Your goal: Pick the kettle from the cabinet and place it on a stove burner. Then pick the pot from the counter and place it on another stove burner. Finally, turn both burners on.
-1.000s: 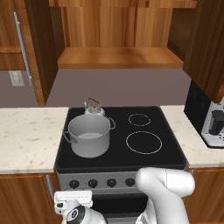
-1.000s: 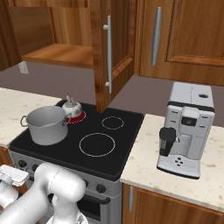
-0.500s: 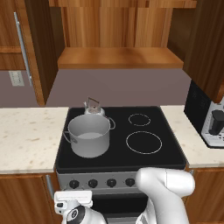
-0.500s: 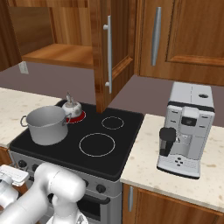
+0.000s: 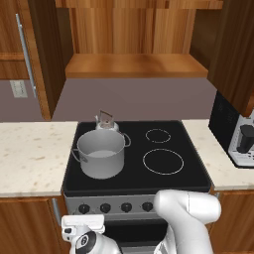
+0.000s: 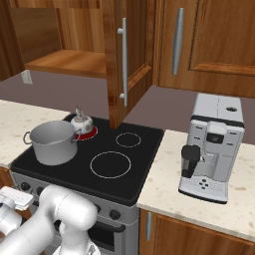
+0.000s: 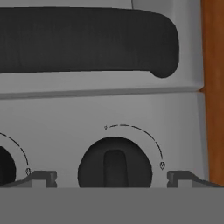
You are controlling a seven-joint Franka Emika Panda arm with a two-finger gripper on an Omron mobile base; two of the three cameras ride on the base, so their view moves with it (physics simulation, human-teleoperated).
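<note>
- The kettle (image 5: 105, 121) is seen standing on the back left burner of the stove (image 5: 193, 171), with the cabinet (image 5: 136, 64) above left open and its shelf bare.
- In the right base view a red glow (image 6: 91, 132) is seen under the kettle (image 6: 81, 121), so that burner is judged to be lit already.
- The pot (image 5: 100, 154) is set on the front left burner, just in front of the kettle; whether the two touch cannot be told.
- No glow can be made out around the pot (image 6: 52, 142), so its burner is judged to be unlit.
- Both placing steps are therefore judged done, and the step in hand is taken to be the turning on of the second burner.
- The gripper (image 7: 112, 177) is held low at the stove's front panel, with a black knob (image 7: 114, 168) framed between its fingertips (image 7: 41, 178).
- The jaws are spread wide, one tip at each side of the knob, and nothing is gripped.
- The knob's raised bar stands upright in the hand view, and part of a neighbouring knob (image 7: 6, 168) is seen at the left edge.
- The oven door handle (image 7: 87, 41) is seen below the panel.
- Next, the hand would have to be eased forward until the knob sits between the tips, the jaws closed on it, and the wrist rolled.
- Which burner this knob governs cannot be told from the pictures.
</note>
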